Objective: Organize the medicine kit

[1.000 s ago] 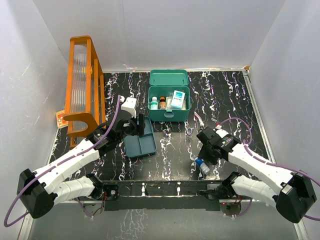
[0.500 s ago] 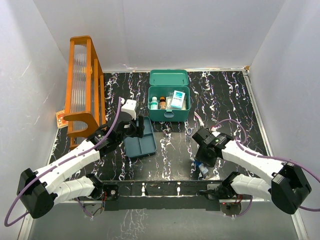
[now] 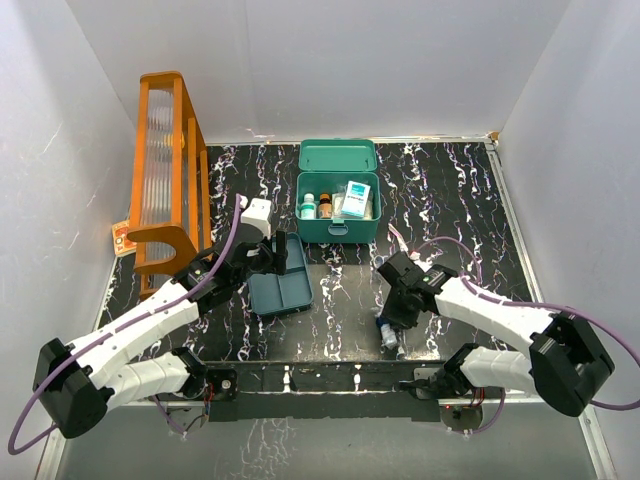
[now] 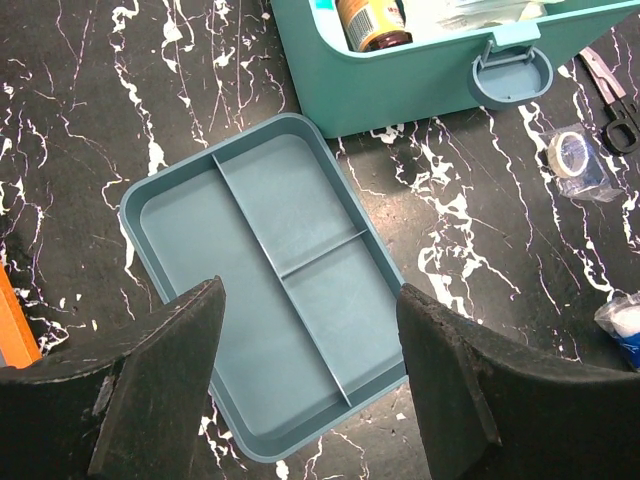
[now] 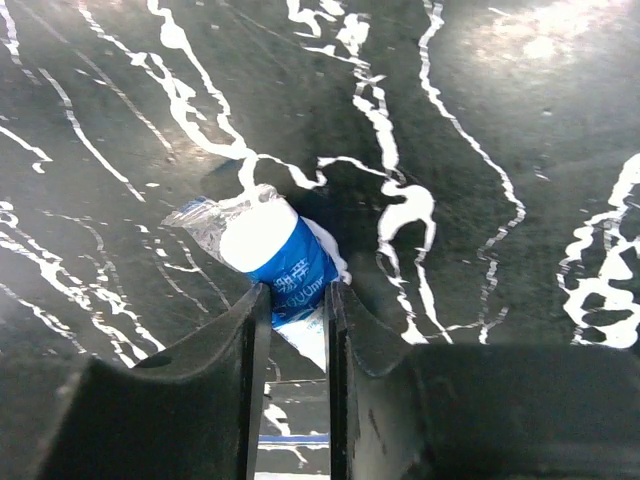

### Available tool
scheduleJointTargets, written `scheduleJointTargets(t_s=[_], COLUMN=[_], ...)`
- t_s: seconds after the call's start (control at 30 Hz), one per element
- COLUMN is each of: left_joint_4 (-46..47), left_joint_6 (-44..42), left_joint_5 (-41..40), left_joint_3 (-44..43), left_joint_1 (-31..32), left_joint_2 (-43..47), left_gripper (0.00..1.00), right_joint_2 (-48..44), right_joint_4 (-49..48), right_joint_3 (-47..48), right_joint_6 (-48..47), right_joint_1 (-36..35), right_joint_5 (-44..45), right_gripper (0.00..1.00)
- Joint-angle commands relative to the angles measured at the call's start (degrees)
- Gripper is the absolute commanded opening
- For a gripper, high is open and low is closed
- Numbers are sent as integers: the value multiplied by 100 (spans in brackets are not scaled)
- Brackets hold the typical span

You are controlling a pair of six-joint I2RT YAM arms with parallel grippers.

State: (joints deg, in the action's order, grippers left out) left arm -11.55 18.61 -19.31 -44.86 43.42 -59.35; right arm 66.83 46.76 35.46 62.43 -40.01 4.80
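Note:
The medicine kit (image 3: 338,230), a teal-green box, stands open at the back middle with bottles and small boxes inside; its front wall and latch show in the left wrist view (image 4: 420,85). My left gripper (image 3: 274,254) is open and empty, hovering over the flat blue-teal divided tray (image 3: 281,287), which fills the left wrist view (image 4: 250,250) between my fingers (image 4: 310,292). My right gripper (image 3: 391,318) is shut on a blue-and-white wrapped packet (image 3: 387,334) low over the table near the front edge. In the right wrist view (image 5: 297,292) the packet (image 5: 268,243) sticks out past the fingertips.
A tall orange rack (image 3: 165,170) stands at the left with a small card (image 3: 122,238) beside it. Small scissors (image 4: 612,90) and a wrapped tape roll (image 4: 575,155) lie on the black marbled table in front of the kit. White walls enclose the table.
My right gripper has moved left along the front of the table with the packet in it. My left gripper has barely moved over the tray.

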Motion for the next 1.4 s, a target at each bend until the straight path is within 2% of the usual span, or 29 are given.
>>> scheduleJointTargets(t_s=[0.0, 0.23, 0.47, 0.67, 0.87, 1.0, 1.13, 1.3, 1.37], left_joint_4=[33, -235, -767, -1069, -1374, -1578, -1826, -1944, -1926], left_joint_6=[-22, 85, 362, 462, 711, 850, 1022, 1263, 1285], left_joint_5=[-170, -444, -1073, -1553, -2213, -2286, -2187, -2034, -1976], left_joint_3=[1, -141, -474, -723, -821, -869, -872, -774, -742], left_joint_1=[26, 26, 26, 22, 26, 26, 26, 26, 26], left_joint_2=[184, 343, 653, 1095, 1612, 1813, 1822, 1824, 1803], left_gripper=[68, 69, 70, 71, 70, 70, 70, 71, 71], right_joint_2=[188, 320, 804, 1835, 3121, 3875, 4223, 4111, 4034], right_joint_4=[-874, -1708, -2717, -3373, -3585, -3604, -3442, -3358, -3286], right_joint_3=[80, 342, 1144, 2384, 3532, 3890, 4206, 4396, 4442], right_joint_6=[28, 283, 860, 985, 822, 863, 794, 488, 394], right_joint_1=[-48, -310, -1223, -1878, -2008, -2034, -2085, -2105, -2100], right_joint_5=[-85, -257, 13, 685, 950, 796, 908, 1278, 1374], right_gripper=[19, 18, 20, 20, 22, 23, 31, 44, 47])
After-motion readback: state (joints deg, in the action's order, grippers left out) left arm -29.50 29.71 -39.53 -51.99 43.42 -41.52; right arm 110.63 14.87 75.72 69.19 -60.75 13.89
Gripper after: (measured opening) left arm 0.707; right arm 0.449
